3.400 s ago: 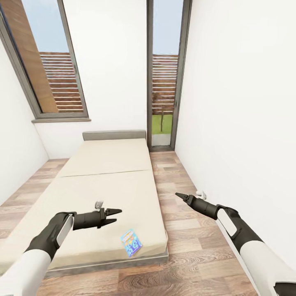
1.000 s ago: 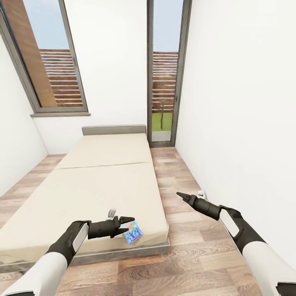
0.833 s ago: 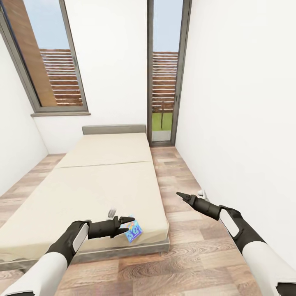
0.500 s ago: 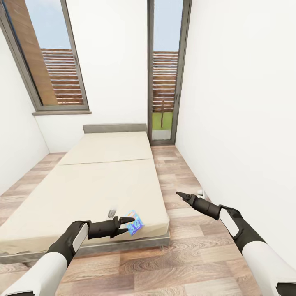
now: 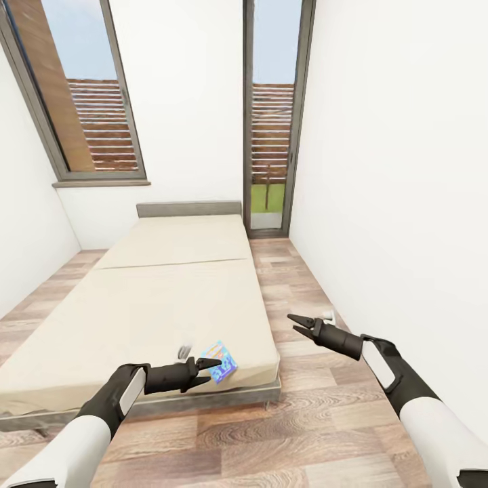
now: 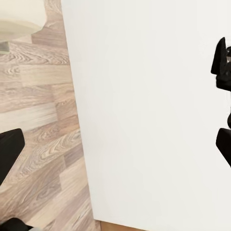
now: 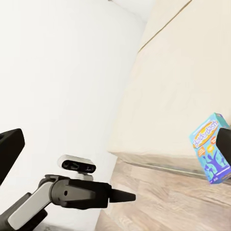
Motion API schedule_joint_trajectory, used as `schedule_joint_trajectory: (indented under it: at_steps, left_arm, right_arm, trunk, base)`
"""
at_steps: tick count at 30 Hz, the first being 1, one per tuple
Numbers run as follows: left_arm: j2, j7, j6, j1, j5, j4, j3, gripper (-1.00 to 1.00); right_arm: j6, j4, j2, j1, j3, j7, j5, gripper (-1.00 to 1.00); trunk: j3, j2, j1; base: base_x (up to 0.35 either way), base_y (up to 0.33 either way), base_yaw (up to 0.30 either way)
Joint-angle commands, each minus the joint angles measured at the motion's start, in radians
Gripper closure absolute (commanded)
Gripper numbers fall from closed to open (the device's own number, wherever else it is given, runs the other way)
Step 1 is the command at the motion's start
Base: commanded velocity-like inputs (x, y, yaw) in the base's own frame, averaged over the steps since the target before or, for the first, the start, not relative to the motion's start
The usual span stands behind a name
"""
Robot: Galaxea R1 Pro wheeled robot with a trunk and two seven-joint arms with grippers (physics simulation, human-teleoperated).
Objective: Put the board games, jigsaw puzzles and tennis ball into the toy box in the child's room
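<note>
My right claw (image 5: 299, 322) now spreads wide at centre right. Left claw (image 5: 207, 371), open and empty, hovers beside the blue game (image 5: 218, 362), lower centre on the bed (image 5: 169, 298). Grab comes next, I reckon.

**Blue board game at the foot of the bed**

I see one small blue board game (image 5: 219, 362), a flat printed box with orange and pale lettering, near the foot corner of the bed (image 5: 149, 298). In the right wrist view the box (image 7: 210, 146) appears tilted, one edge raised; I cannot tell whether it rests on the mattress. The bed has a plain beige mattress, grey headboard and grey frame.
</note>
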Motion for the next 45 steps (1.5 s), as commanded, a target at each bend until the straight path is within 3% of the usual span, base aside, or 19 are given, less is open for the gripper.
schedule_joint_trajectory:
  at_steps: [1,7,17,21,27,31,37,45]
  left_arm:
    - [0.000,0.003,0.002,-0.001,0.000,0.000,0.002,-1.00]
    - [-0.002,0.048,-0.008,-0.001,0.001,0.001,0.002,-1.00]
    - [-0.003,0.063,-0.019,-0.001,0.002,0.001,0.003,-1.00]
    - [-0.006,0.065,-0.021,-0.001,0.002,0.001,0.003,-1.00]
    - [-0.012,0.079,-0.022,-0.001,0.002,0.001,0.002,-1.00]
    - [-0.013,0.088,-0.023,-0.001,0.002,0.001,0.002,-1.00]
    - [-0.014,0.093,-0.023,-0.001,0.003,0.001,0.002,-1.00]
    - [-0.008,0.088,-0.023,-0.001,0.007,0.001,0.003,-1.00]
  right_arm:
    - [0.008,-0.004,-0.001,0.005,0.002,0.021,-0.006,-1.00]
    - [0.011,-0.015,0.000,0.016,0.002,0.052,-0.007,-1.00]
    - [0.012,-0.027,-0.001,0.020,0.002,0.069,-0.007,-1.00]
    - [0.019,-0.095,-0.001,0.038,0.002,0.105,-0.008,-1.00]
    - [0.053,-0.362,-0.001,0.160,-0.003,0.178,-0.007,-1.00]
    - [0.085,-0.463,0.001,0.205,-0.021,0.187,-0.006,-1.00]
    - [0.105,-0.521,0.004,0.234,-0.050,0.188,0.000,-1.00]
    - [0.104,-0.526,0.010,0.240,-0.057,0.144,0.002,-1.00]
  trunk:
    - [-0.004,-0.008,0.004]
    - [-0.023,-0.050,0.027]
    - [-0.054,-0.120,0.065]
    - [-0.067,-0.148,0.081]
    - [-0.086,-0.190,0.104]
    - [-0.098,-0.218,0.119]
    - [-0.117,-0.260,0.142]
    - [-0.142,-0.316,0.173]
  base:
    - [0.000,0.000,0.000]
    - [0.000,0.000,0.000]
    - [0.000,0.000,0.000]
    - [0.000,0.000,0.000]
    - [0.000,0.000,0.000]
    - [0.000,0.000,0.000]
    - [0.000,0.000,0.000]
    - [0.000,0.000,0.000]
